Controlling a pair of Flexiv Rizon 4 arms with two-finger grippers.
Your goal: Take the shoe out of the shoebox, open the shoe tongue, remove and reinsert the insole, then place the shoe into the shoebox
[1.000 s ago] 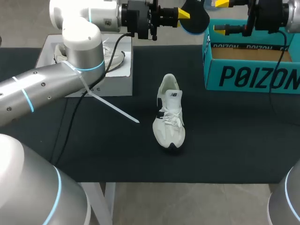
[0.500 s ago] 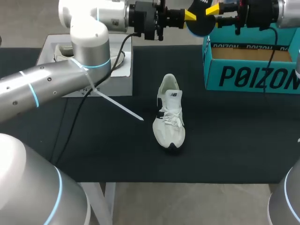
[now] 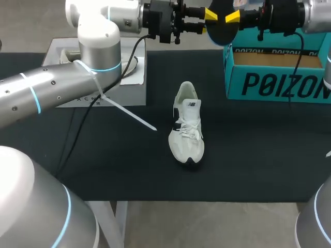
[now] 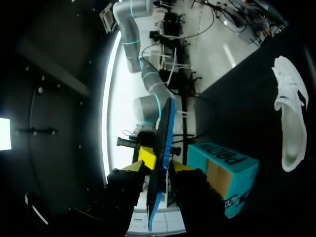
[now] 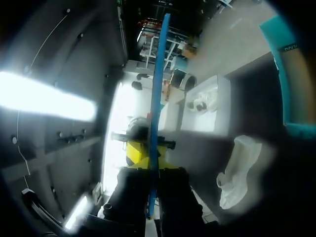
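**A:** Where does everything stand?

**B:** The blue insole (image 3: 220, 30) is up in the air, standing on edge just off the left far corner of the teal shoebox (image 3: 279, 85). The left pincer (image 3: 208, 14) is open around it on the side away from the shoebox, and the right pincer (image 3: 234, 16) grips it from the shoebox side. In each wrist view the thin sheet sits between the fingers, but only the right ones seem to press on it.

**A:** One grip on one floppy sheet. What worries you?

**B:** Any disagreement between the arms. If they draw apart or twist, I'd expect the insole to buckle or slide out of the only hold. If the right pincer lets go, it drops. It might land in the shoebox, or go past it and off the tabletop (image 3: 103, 155).

**A:** And the shoe?

**B:** The white shoe (image 3: 187, 124) stands on its sole on the tabletop. It is left of the shoebox, somewhat nearer the robot and clear of it, and nothing holds it. Pushing the insole in without a steadying grip would likely shove the shoe along. The laces lie crossed over the tongue, so the mouth may be tight and the insole could fold at the heel.

**A:** Anything else close?

**B:** A white box (image 3: 124, 93) sits further left of the shoebox. The left arm passes above it, so a low swing could clip it.
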